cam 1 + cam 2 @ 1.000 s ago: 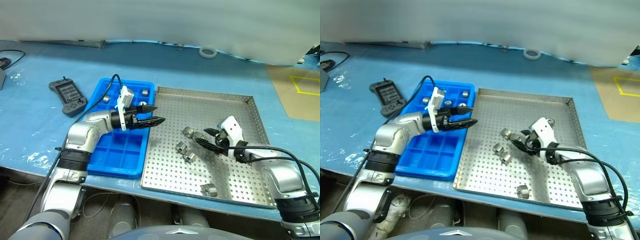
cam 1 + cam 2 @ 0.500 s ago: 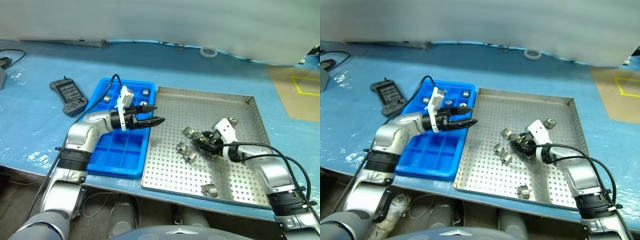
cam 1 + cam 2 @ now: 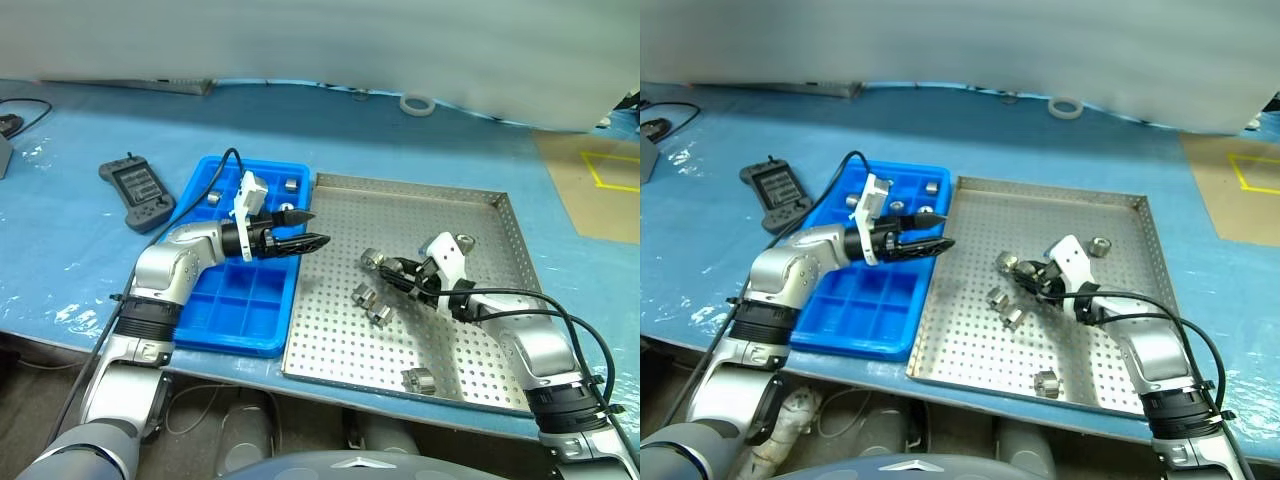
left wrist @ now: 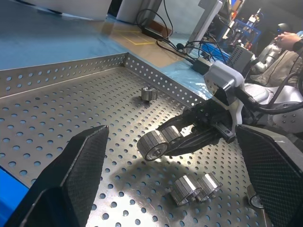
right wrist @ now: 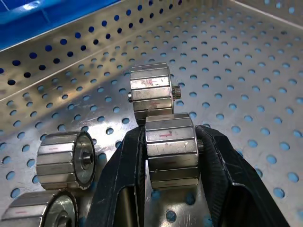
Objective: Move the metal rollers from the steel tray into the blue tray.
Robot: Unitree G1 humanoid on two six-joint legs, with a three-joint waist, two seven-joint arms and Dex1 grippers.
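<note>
A metal roller sits between the two black fingers of the right gripper, low over the perforated floor of the steel tray. In the right wrist view both fingers press against the roller's flat ends, so the gripper is clamped on it. A second roller hangs above the tray floor just past the held one, stuck to it. Two more rollers lie side by side near the fingers, toward the front edge of the tray, another roller lies alone close to the front rim, and one more stands farther back, just behind the right wrist.

The blue tray lies just beside the steel tray, on its left, the two rims touching or nearly so. Some of its back compartments hold rollers: one in the back right corner, one by the left wall, and one beside the left wrist.

The left gripper hovers level above the right edge of the blue tray, pointing toward the steel tray. Its fingers are spread wide apart, with nothing between them.

A black handheld controller lies on the light-blue table cover left of the blue tray, and a white tape ring lies well behind the steel tray.
</note>
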